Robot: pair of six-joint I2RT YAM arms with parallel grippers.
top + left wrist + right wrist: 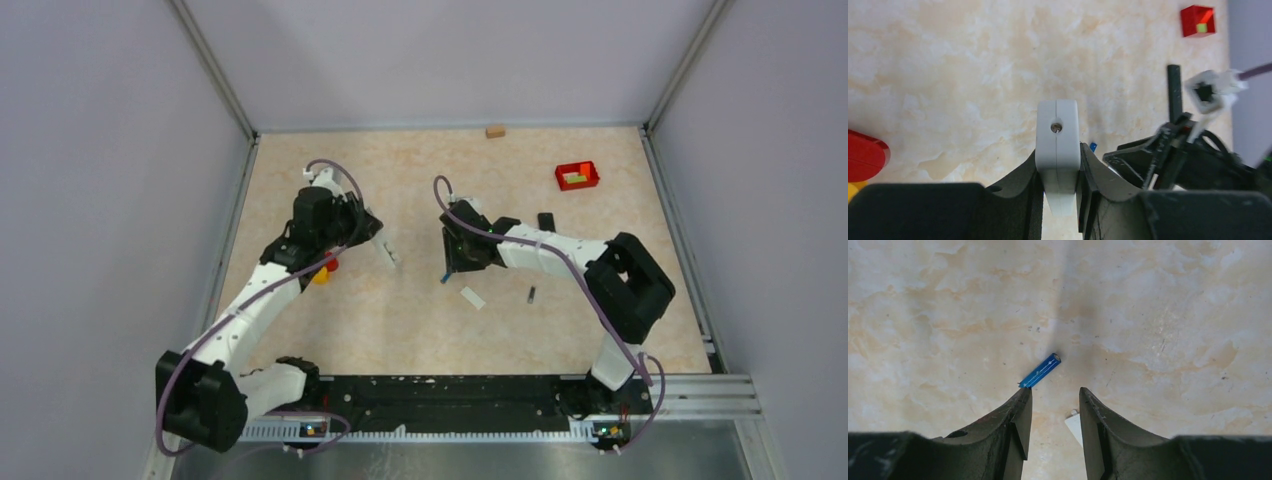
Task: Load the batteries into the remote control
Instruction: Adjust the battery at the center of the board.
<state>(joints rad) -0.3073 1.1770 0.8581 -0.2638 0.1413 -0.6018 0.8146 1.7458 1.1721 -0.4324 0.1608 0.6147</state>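
**Inspector:** Left fingers (1023, 182), state?

**Assessor:** Drawn narrow and clamped on one white rectangular plastic remote control (1058, 125), gripped by its two long sides over the left half of the table (400, 330). One seam runs down the face that shows, and one screw sits in it.

**Inspector:** Right fingers (1013, 422)?

**Assessor:** Parted, with only bare table in the gap. One small blue cylindrical battery (1040, 371) lies flat on the table just beyond the tip of one finger, outside the gap. I cannot tell whether it touches that tip. One corner of a small white flat cover plate (472, 297) shows beneath the gap.

**Inspector:** Battery count?

**Assessor:** Two confirmed. The blue one, and one slim dark cylindrical battery (531, 294) lying on the table to the right of the cover plate, apart from it.

**Inspector:** Other items?

**Assessor:**
- One black oblong block (546, 221) lies just beyond the right forearm.
- One red open box (577, 176) holds green and orange pieces, toward the far right.
- One small wooden block (494, 131) sits at the far edge.
- One red piece (331, 264) and one yellow piece (320, 277) lie side by side under the left arm.
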